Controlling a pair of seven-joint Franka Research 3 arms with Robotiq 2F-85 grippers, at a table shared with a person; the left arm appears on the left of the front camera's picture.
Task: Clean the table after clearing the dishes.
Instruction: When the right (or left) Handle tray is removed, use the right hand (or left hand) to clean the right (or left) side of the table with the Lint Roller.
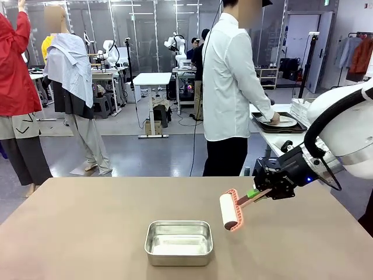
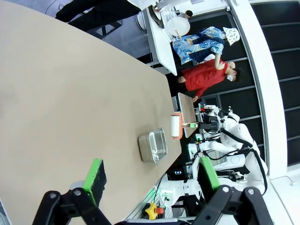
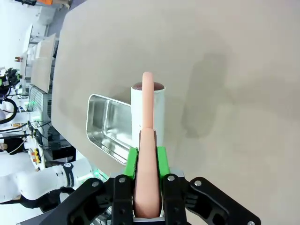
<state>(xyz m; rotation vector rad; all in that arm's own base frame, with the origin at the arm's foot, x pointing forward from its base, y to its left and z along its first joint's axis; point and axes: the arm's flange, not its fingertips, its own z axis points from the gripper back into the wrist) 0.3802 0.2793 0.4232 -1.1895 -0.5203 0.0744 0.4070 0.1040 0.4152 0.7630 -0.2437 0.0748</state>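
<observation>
Right gripper (image 3: 146, 158) clenches the red-handled roller (image 1: 229, 212) over the table (image 1: 81, 233); handle's end hidden between fingers. Left gripper (image 2: 151, 174) released.

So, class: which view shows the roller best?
The front view: the roller shows side-on, roll and handle, in the right gripper. The right wrist view looks along its handle, hiding part of the roll; the left wrist view shows it small, far off.

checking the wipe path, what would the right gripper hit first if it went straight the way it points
The right gripper, shut on the roller, points at bare table beside the pan; the roller would probably touch the table first, though depth is unclear.
</observation>
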